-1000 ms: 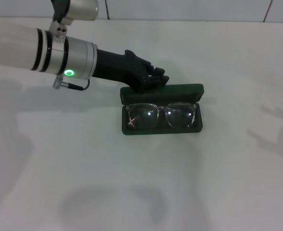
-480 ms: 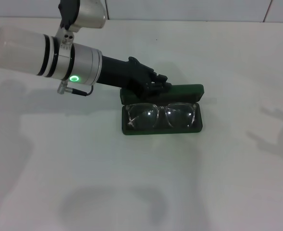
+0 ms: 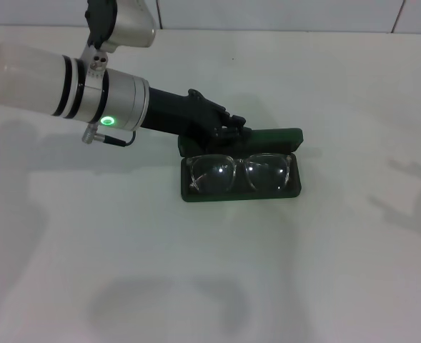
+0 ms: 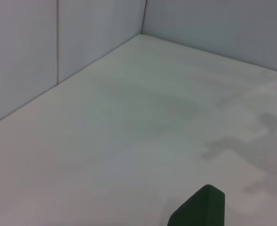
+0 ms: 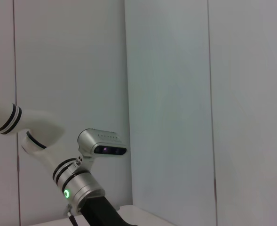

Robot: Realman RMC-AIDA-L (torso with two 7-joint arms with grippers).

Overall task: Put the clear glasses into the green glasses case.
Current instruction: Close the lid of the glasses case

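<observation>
You get even, bright overhead light on the white table (image 3: 281, 286). Soft grey shadows lie well out to both sides of the green glasses case (image 3: 240, 164), another nearer you. Small glints sit on the clear glasses (image 3: 239, 174). The near arm blurs slightly.

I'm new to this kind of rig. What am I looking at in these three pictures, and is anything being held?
A two-armed robot works at a white table. The wide picture is from its head camera, looking down. There the left gripper, a dark hand on a silver arm, rests at the lid of the open green glasses case; whether it grips the lid I cannot tell. The clear glasses already lie inside. The left wrist camera shows bare table and one green case corner. The right wrist camera points at a wall and catches the left arm; the right gripper itself is unseen.
</observation>
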